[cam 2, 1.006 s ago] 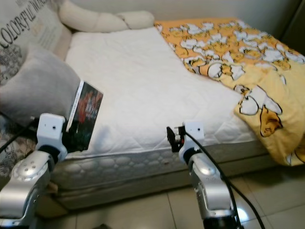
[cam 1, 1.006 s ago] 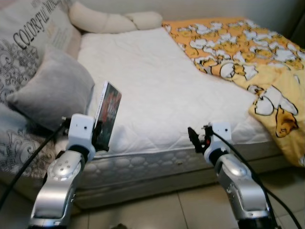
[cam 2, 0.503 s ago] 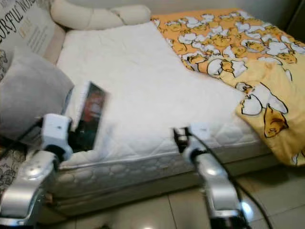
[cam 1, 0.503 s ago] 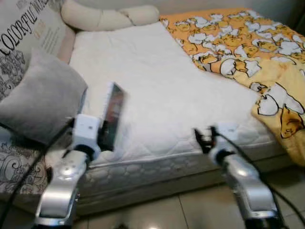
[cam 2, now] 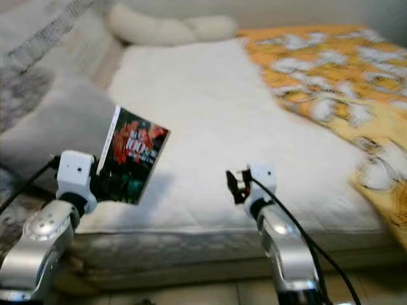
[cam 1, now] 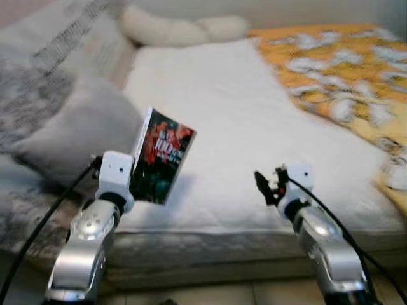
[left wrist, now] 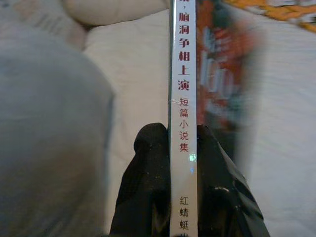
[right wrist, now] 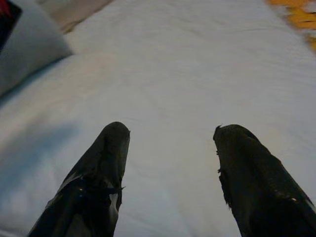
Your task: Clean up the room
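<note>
Presently: book (cam 1: 160,157), upright, spine clamped in left pincer (left wrist: 181,163) above the bed (cam 1: 254,127) edge beside a grey pillow (cam 1: 82,136), likely lifted for tidying away; right pincer (right wrist: 170,163) wide apart, empty.

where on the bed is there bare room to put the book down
The white mattress is bare between the grey pillow on the robot's left and the yellow duck blanket on its right, up to the cream bolster. The book sits in the left gripper. Both sides are crowded.
</note>
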Controlling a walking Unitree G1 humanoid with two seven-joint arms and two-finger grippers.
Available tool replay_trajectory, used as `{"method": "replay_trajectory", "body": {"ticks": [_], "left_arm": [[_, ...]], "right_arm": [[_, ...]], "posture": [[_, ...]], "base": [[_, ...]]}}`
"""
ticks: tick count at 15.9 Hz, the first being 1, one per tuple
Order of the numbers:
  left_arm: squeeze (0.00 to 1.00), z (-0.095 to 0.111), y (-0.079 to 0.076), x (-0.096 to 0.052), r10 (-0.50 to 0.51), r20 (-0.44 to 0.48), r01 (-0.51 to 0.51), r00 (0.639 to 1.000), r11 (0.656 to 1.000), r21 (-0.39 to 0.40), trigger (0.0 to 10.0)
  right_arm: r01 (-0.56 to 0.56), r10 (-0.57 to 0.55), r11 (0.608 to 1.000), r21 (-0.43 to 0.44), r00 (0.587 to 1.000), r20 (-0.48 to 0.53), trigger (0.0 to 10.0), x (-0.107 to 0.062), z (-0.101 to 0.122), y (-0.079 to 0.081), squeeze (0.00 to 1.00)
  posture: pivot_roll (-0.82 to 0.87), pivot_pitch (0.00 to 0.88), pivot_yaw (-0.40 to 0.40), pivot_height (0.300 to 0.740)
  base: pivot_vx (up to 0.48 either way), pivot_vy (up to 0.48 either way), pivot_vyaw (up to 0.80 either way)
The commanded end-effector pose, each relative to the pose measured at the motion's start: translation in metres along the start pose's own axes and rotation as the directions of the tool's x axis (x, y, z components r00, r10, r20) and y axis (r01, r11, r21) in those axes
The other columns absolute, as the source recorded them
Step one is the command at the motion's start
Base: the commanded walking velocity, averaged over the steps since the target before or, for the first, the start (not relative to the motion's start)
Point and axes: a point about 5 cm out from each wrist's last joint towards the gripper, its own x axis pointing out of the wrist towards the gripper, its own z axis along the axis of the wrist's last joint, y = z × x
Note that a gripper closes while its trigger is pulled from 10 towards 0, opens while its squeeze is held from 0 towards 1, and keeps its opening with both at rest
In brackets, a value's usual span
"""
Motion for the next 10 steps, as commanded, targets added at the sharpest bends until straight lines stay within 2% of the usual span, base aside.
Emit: {"method": "replay_trajectory", "body": {"ticks": [1,5,9,10], "left_arm": [[0.00,0.0059,0.0068,-0.0005,0.025,0.025,-0.026,0.999,1.000,0.011,10.0],[0.00,0.0058,0.0066,-0.0002,0.023,0.023,-0.023,0.999,1.000,0.011,10.0],[0.00,0.0065,0.0070,0.0010,0.020,0.024,-0.020,1.000,1.000,0.014,10.0],[0.00,0.0066,0.0071,0.0011,0.020,0.025,-0.021,0.999,1.000,0.014,10.0]], "right_arm": [[-0.015,0.015,1.000,-0.011,1.000,0.001,10.0,0.0009,0.0009,0.0027,0.00],[-0.023,0.023,1.000,-0.021,1.000,-0.001,10.0,0.0012,0.0014,0.0025,0.00],[-0.062,0.062,0.996,-0.068,0.998,-0.002,10.0,0.0025,0.0023,0.0068,0.00],[-0.071,0.071,0.994,-0.080,0.997,-0.005,10.0,0.0027,0.0029,0.0070,0.00]], "posture": [[0.05,0.000,0.034,0.740],[0.05,0.000,0.037,0.740],[0.05,0.000,0.038,0.740],[0.05,0.000,0.038,0.740]], "base": [[0.322,0.000,0.00],[0.322,0.000,0.00],[0.322,0.000,0.00],[0.319,0.000,0.80]]}}
